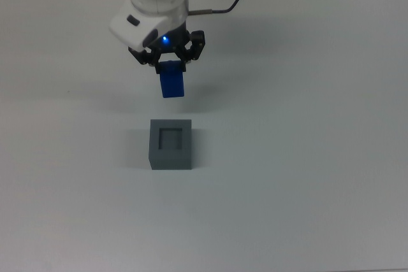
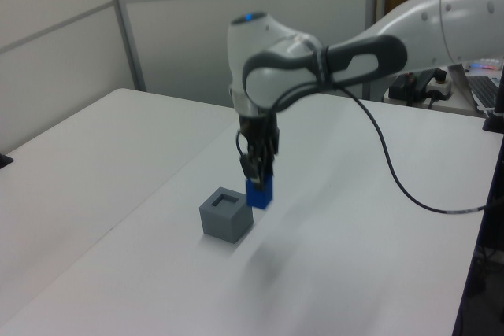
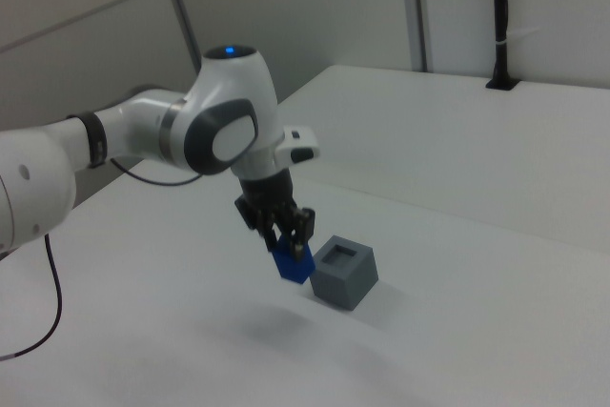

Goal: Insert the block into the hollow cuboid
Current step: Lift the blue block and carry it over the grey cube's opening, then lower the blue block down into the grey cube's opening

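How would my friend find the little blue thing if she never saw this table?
Start at the big white table and find the white robot arm reaching over it. Follow the arm down to its black end effector, which holds the block in the air. It is the only bright blue thing, smaller than the grey hollow cuboid nearby.

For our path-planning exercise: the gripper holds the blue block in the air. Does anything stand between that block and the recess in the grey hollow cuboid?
Nothing visible does. The gripper holds the block above the table, beside the hollow cuboid. Only bare table lies between them in the top view, and the square recess faces up, open and empty.
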Controlling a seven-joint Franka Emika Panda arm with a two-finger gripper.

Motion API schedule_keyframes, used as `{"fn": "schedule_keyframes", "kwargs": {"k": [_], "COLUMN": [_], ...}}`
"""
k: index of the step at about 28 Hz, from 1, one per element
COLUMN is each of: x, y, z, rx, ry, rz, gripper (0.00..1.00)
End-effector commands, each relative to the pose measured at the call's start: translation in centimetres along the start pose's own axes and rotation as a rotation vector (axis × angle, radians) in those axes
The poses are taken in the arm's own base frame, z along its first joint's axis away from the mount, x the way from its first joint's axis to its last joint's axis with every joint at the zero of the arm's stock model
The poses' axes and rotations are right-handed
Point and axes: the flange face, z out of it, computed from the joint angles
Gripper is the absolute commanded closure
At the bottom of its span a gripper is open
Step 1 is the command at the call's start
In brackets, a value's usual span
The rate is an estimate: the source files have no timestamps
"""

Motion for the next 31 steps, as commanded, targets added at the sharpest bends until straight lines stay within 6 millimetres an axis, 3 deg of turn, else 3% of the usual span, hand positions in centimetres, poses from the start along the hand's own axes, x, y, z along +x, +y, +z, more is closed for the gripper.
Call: {"fn": "schedule_keyframes", "kwargs": {"k": [1, 9, 12, 17, 31], "x": [2.2, 5.3, 6.1, 6.6, 7.1], "y": [0.4, 0.7, 0.8, 0.8, 1.0], "z": [-0.7, 0.8, 3.0, 4.1, 4.5], "rx": [-0.013, -0.008, -0.013, -0.015, -0.02], "ry": [0.023, 0.14, 0.133, 0.133, 0.164], "rz": [0.055, 0.145, 0.159, 0.147, 0.103], "gripper": [1.0, 1.0, 1.0, 1.0, 1.0]}}
